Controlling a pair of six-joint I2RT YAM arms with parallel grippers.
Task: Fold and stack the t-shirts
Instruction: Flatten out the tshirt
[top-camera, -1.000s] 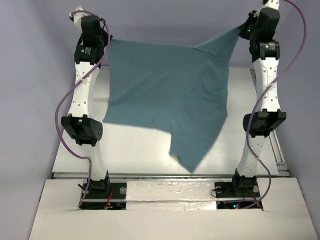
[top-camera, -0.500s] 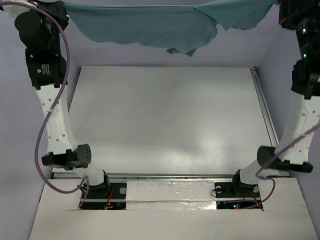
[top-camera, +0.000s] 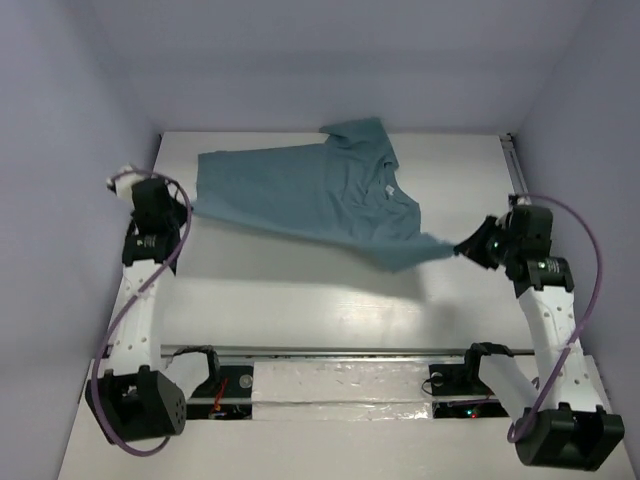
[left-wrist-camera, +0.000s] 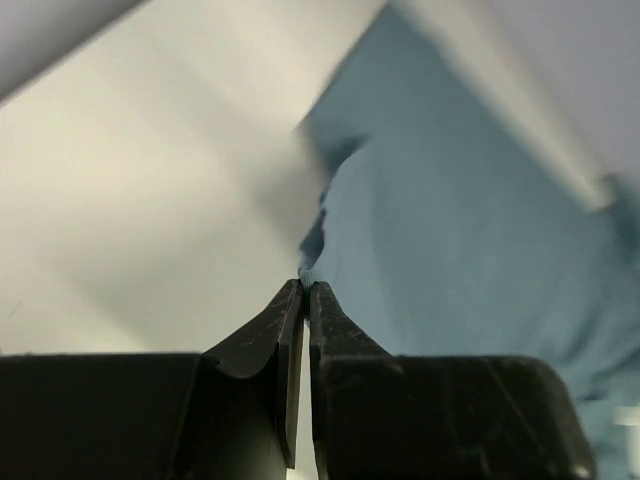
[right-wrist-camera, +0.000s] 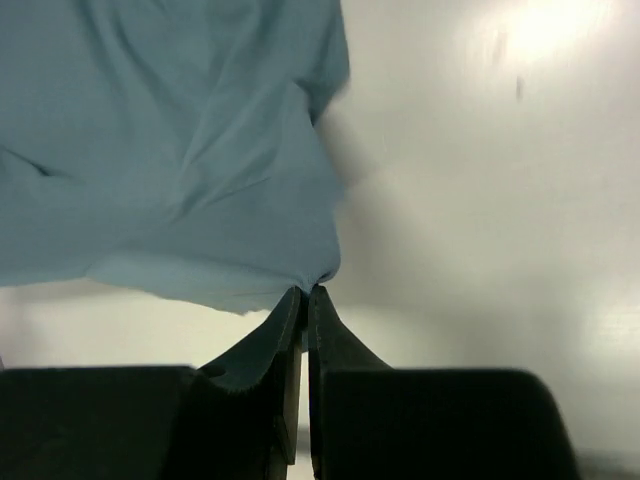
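Two grips stretch the t-shirt (top-camera: 320, 195) low over the far half of the desk (top-camera: 300, 300): I have my left pincer (left-wrist-camera: 305, 287) and right pincer (right-wrist-camera: 305, 290) each clamped on one end of its near edge, so it spreads flat for folding.

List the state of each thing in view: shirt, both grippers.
t-shirt: unfolded, spread wide, held taut between the two grippers; near edge raised off the table, shadow under it.
left gripper: shut, pinching the t-shirt's edge.
right gripper: shut, pinching a corner of the t-shirt.
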